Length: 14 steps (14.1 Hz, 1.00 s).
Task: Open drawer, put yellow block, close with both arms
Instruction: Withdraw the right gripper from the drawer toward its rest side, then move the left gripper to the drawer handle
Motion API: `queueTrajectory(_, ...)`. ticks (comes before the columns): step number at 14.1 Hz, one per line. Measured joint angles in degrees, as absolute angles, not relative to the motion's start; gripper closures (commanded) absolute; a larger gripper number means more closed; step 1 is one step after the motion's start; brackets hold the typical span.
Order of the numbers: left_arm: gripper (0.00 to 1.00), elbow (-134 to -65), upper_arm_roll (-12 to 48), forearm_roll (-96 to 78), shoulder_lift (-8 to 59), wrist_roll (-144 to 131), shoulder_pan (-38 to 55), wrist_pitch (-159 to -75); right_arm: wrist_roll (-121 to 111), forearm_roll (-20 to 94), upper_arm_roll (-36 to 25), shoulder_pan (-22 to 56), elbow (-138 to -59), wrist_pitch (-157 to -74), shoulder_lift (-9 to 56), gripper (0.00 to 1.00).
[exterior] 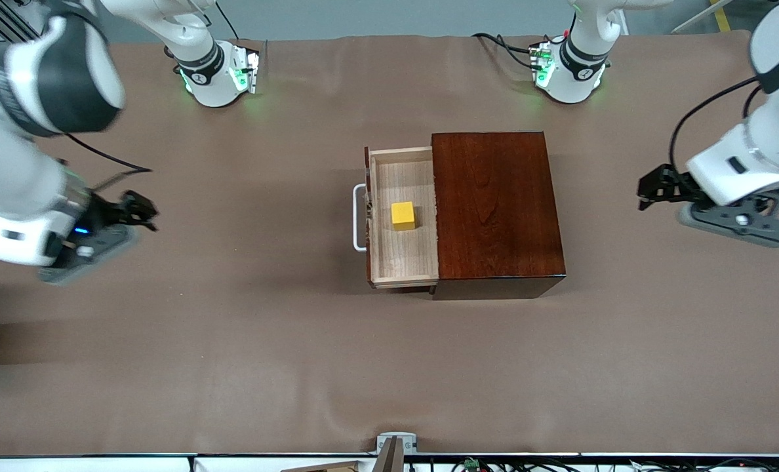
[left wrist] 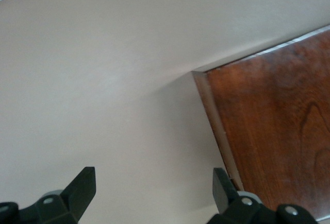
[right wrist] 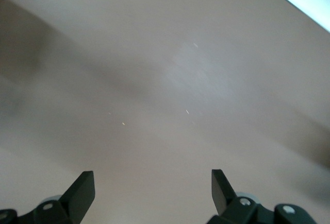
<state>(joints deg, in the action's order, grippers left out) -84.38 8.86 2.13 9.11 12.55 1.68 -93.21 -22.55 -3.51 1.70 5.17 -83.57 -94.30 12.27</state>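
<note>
Desk (exterior: 232, 341): one, covered in a plain brown cloth with a few shallow creases; a pale floor strip runs along the 12 o'clock edge of the front view. Arms: two, white with dark bands, bases lit green at the 12 o'clock edge. Wooden box (exterior: 498, 206): one, glossy reddish-brown, at the desk's centre. Drawer (exterior: 402, 259): one, pale wood, pulled out of the box toward 9 o'clock, white bar handle (exterior: 359, 217) on its front; contents, one yellow block (exterior: 403, 216), resting on the drawer floor near its middle. Left gripper (exterior: 652, 190): over bare cloth at 3 o'clock of the box, jaws spread, holding nothing. Right gripper (exterior: 137, 210): over bare cloth at 9 o'clock of the drawer, well apart from it, jaws spread, holding nothing.
</note>
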Motion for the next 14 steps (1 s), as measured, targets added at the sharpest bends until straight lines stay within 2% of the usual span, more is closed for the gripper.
queueTrajectory(4, 0.0, -83.3, 16.6, 2.0, 11.2, 22.9, 3.3, -94.1, -8.1, -3.5, 2.5, 2.2, -87.5, -88.8, 5.2, 0.0)
queueTrajectory(8, 0.0, -79.2, 25.0, 1.8, 15.6, 24.5, 10.8, -95.1, -3.9, -3.3, 1.4, 2.0, -88.1, -85.6, 2.9, 0.0)
queueTrajectory(10, 0.0, -77.1, 26.8, 1.6, 19.6, 24.5, 16.4, -98.7, -3.8, -2.3, -0.1, 1.9, -88.1, -85.0, 2.7, 0.0)
queueTrajectory(14, 0.0, -74.8, 26.8, 1.6, 29.7, 24.5, 27.5, -111.8, -3.8, -0.8, -1.8, 1.9, -88.1, -84.8, 2.7, 0.0)
